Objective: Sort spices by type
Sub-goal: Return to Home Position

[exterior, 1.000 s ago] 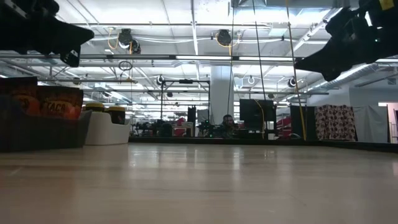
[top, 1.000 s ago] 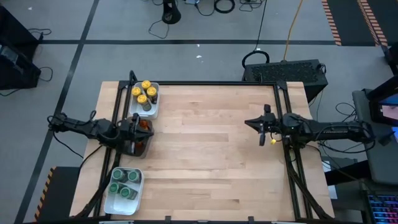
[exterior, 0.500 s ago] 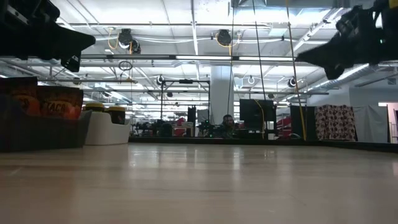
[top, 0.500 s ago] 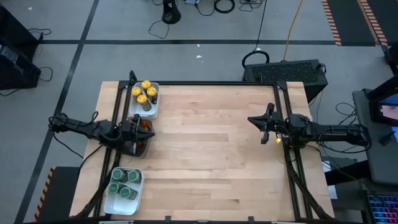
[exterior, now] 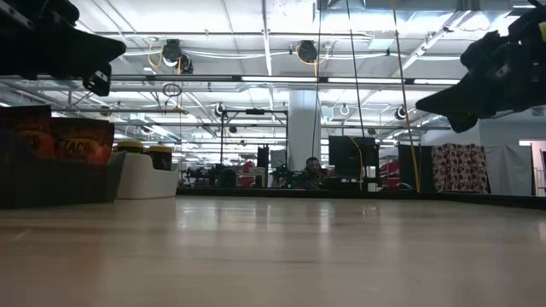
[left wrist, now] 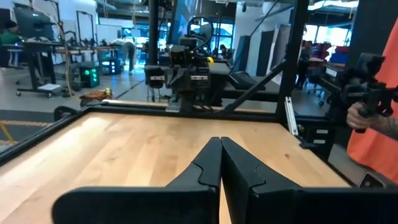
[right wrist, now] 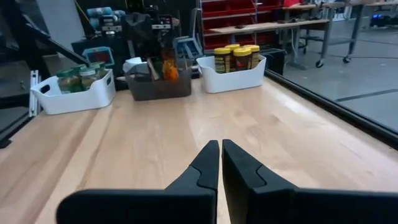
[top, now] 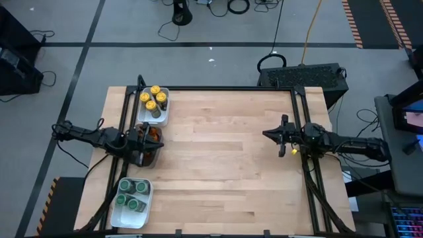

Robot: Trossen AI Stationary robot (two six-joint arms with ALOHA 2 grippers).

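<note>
Table [top: 218, 165] middle and right side bare: free passage. Obstacles line the left edge, close-set: back tray [top: 163, 118] of yellow jars [top: 153, 99], grey tray [top: 156, 157] of packets [top: 153, 132], front tray [top: 125, 217] of green jars [top: 131, 197]. Left gripper [left wrist: 221, 142] hangs over grey tray, right gripper [right wrist: 221, 146] near right edge, fingers together on both.

Wooden table [top: 225, 158]; white tray [top: 166, 107], grey tray [top: 158, 156], second white tray [top: 121, 218] along left edge

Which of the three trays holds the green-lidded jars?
The white tray lowest in the high view; the other white tray holds yellow-lidded jars, the dark grey tray orange packets.
</note>
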